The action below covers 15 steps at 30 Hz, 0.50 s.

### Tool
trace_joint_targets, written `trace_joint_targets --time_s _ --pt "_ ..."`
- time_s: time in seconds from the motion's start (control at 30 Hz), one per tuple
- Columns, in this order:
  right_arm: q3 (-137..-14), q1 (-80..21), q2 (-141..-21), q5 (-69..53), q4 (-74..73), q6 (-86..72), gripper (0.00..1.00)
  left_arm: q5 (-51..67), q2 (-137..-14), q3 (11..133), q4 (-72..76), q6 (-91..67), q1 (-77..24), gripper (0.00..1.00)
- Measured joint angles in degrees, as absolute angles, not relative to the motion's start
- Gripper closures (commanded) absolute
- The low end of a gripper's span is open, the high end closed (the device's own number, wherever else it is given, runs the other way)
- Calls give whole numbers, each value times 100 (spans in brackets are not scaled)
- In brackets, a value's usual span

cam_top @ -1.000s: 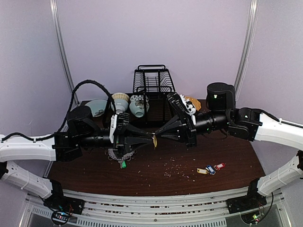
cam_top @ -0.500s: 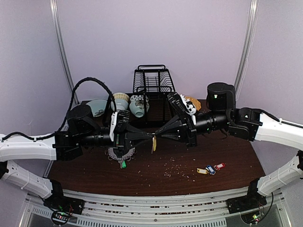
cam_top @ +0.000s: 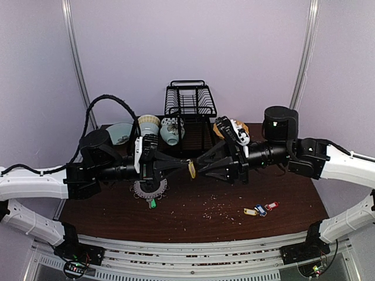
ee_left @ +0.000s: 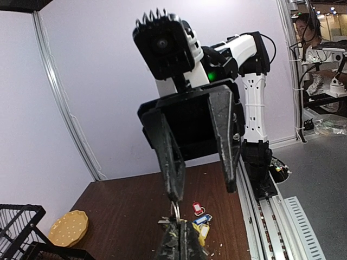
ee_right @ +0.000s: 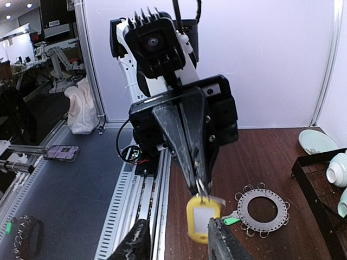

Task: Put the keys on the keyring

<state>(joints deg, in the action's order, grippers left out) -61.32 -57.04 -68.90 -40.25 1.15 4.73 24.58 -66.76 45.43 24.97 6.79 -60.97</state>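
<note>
My left gripper (cam_top: 187, 166) is shut on the split ring of a yellow-tagged key (cam_top: 191, 170) and holds it above the table; the right wrist view shows the tag (ee_right: 199, 218) hanging from its closed tips. My right gripper (cam_top: 203, 166) faces it, open, its fingers (ee_right: 225, 245) just to the right of the tag. The keyring (cam_top: 147, 189), a grey disc with small split rings, lies under my left arm, and shows fully in the right wrist view (ee_right: 262, 208). A green-tagged key (cam_top: 152, 203) lies at its edge. Yellow, blue and red keys (cam_top: 260, 209) lie at the right.
A black dish rack (cam_top: 190, 104) stands at the back, with bowls and cups (cam_top: 149, 127) to its left. An orange scalloped plate (cam_top: 237, 126) lies behind my right arm. Crumbs (cam_top: 220, 206) are scattered over the dark table.
My right arm has drawn back a little to the right, away from the left gripper's tips. The left gripper has taken the yellow-tagged key from the right one.
</note>
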Motion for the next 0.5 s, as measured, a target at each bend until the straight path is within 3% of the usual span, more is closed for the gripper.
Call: trace_joint_targets --time_s 0.2,0.5 --pt "-5487 -5697 -6252 -3887 934 336 61 2255 -6045 4320 2753 1372 -6257 100" --pt "-5494 -5959 -6573 -3905 2233 196 63 2073 -5769 4167 3055 2552 -6587 100"
